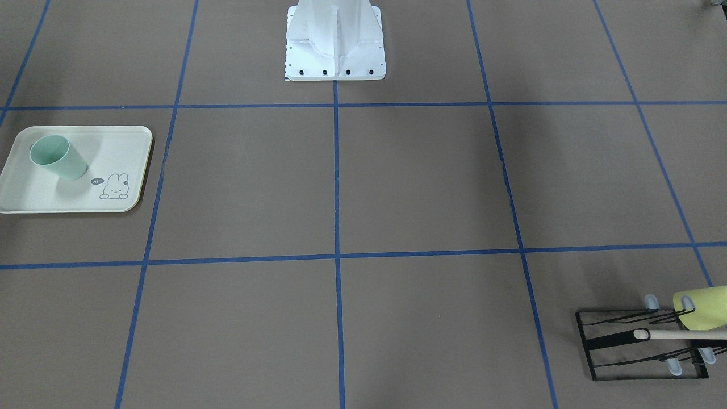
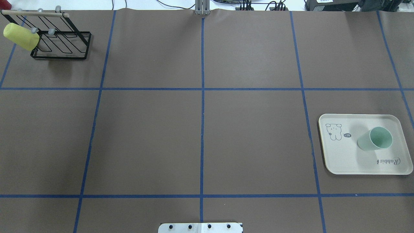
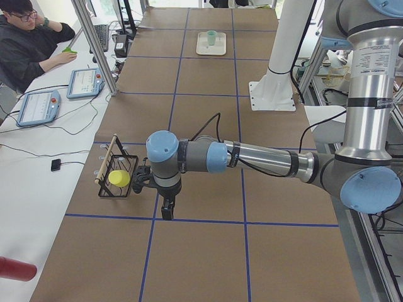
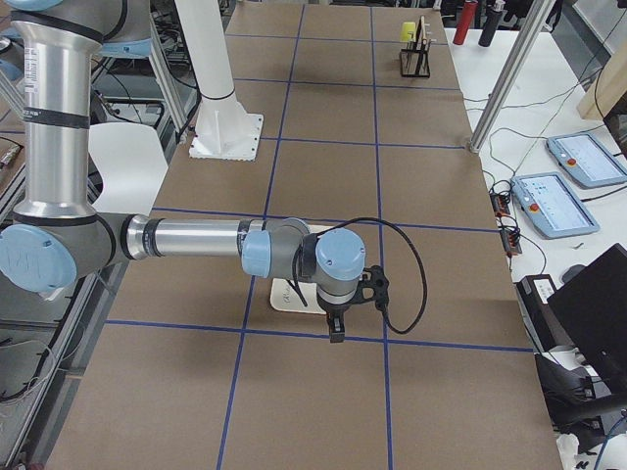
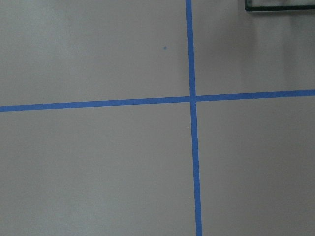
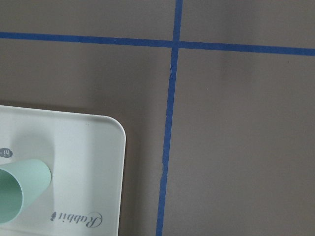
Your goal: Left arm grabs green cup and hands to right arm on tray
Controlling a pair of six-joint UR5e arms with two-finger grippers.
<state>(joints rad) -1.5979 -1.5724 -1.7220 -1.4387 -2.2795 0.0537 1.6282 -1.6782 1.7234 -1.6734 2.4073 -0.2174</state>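
Sitting on the tray: the green cup point(image 2: 375, 139), upright and mouth up, on the half of the tray point(image 2: 336, 155) away from the rabbit drawing point(image 2: 333, 131). That is where the task wants it, so I judge the job done or all but done.
Tray: flat on the tabletop point(image 2: 145, 139), well over on my right side (too far for my left to serve alone, hence the hand-over).
Right gripper point(image 4: 336, 328): pointing down just beside the tray's corner, apart from the cup. Only a side view shows it, so I cannot tell whether it is wide or narrow.
Left gripper point(image 3: 167, 211): pointing down over bare tabletop near the wire rack point(image 2: 61, 45), clear of it. Again I cannot tell its opening.
Yellow cup point(image 2: 20, 36): hung on that wire rack, no part of this job.
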